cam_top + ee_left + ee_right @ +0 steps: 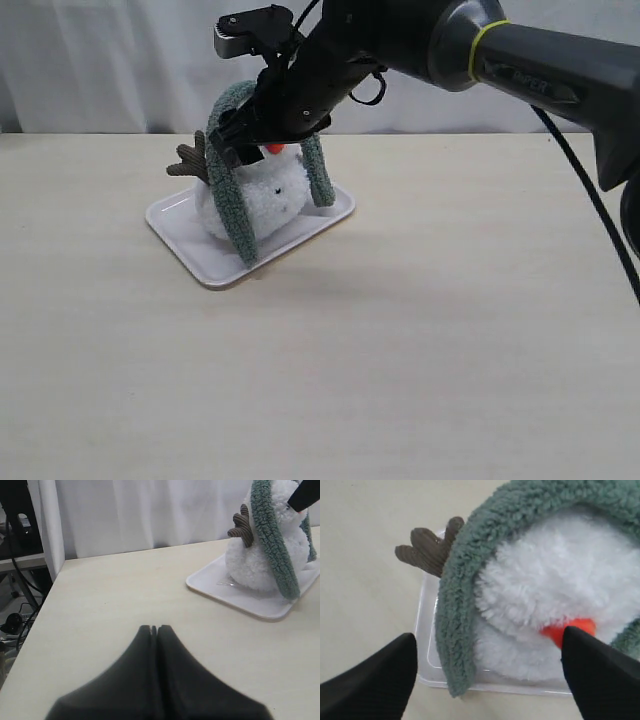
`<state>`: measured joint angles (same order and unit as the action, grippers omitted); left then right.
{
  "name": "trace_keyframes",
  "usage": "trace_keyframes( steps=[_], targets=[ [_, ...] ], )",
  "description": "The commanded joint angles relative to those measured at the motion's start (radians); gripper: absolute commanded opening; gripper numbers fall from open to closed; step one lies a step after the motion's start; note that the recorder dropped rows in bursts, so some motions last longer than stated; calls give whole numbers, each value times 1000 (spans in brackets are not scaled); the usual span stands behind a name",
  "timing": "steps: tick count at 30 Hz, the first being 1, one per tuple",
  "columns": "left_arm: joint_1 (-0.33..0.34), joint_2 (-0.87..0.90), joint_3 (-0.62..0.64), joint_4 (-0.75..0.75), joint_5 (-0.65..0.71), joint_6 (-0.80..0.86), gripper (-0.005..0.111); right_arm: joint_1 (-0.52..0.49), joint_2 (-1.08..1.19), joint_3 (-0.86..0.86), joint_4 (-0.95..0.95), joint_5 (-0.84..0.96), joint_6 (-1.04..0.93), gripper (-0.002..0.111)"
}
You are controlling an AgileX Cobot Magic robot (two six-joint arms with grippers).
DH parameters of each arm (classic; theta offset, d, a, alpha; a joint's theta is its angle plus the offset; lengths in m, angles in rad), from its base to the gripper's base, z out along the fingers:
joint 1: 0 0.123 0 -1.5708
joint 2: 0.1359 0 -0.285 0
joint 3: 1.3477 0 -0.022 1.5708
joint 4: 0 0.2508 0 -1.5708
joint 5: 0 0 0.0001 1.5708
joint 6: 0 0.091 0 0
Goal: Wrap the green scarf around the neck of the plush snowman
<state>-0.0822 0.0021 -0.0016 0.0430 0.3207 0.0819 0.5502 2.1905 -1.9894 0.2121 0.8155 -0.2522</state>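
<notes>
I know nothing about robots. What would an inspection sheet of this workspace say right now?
Surface: bare beige table with a white tray on it.
Job's things: the plush snowman sits on the tray. The green scarf arches over its head, with one end hanging down each side. It is not yet wrapped around the neck.
Clutter: nothing seen.
Grippers: the right gripper is open, with its fingers close to the snowman's head. The left gripper is shut over bare table, away from the tray.
Cables: a black cable runs along the right arm, and loose cables lie on the floor beside the table.
Surroundings: white curtain behind.
</notes>
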Motion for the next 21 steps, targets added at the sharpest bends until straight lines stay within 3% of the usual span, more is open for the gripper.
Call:
trace_keyframes(
  steps=[1, 7, 21],
  targets=[
    [-6, -2, 2, -3, -12, 0, 0, 13, -7, -9, -177, -19, 56, 79],
    [-6, -2, 2, -3, -12, 0, 0, 23, -5, -11, -172, -148, 58, 78],
    [-6, -2, 2, -3, -12, 0, 0, 30, 62, -11, -205, -240, 57, 79]
  ],
)
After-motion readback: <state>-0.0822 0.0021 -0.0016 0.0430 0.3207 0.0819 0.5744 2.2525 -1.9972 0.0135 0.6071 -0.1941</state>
